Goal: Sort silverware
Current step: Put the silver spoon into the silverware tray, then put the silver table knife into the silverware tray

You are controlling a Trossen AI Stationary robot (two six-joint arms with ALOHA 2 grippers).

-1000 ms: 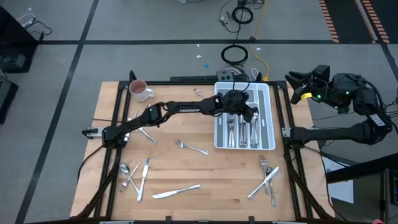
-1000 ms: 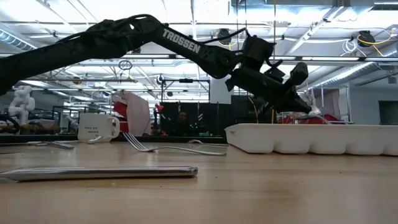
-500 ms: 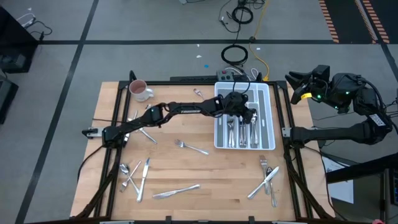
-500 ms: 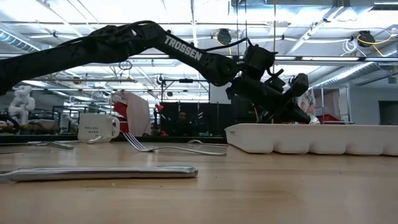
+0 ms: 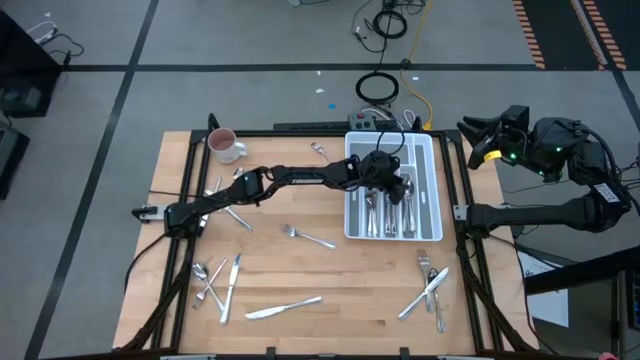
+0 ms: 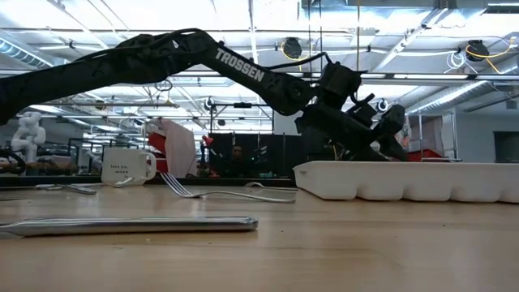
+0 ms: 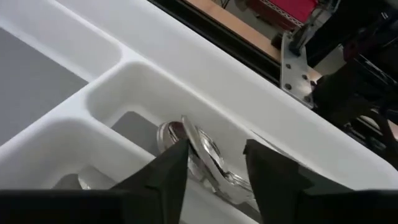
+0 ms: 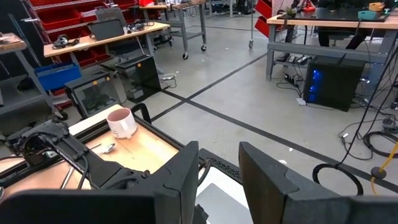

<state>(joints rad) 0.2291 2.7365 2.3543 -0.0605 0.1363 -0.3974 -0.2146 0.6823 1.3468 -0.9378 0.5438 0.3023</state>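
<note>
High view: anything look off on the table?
Nothing damaged or spilled. Loose silverware lies scattered and crossed: a pile near the front-left, another front-right, a lone fork mid-table. The left gripper is over the tray, open above spoons already in a compartment. The right gripper waits off the table.

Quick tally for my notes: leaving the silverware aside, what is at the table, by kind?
Mug: 1
Compartmented tray: 1
Robot arms: 2 (left tool open, down in the tray; right tool open, off the table's right side)
Total: 4
</note>
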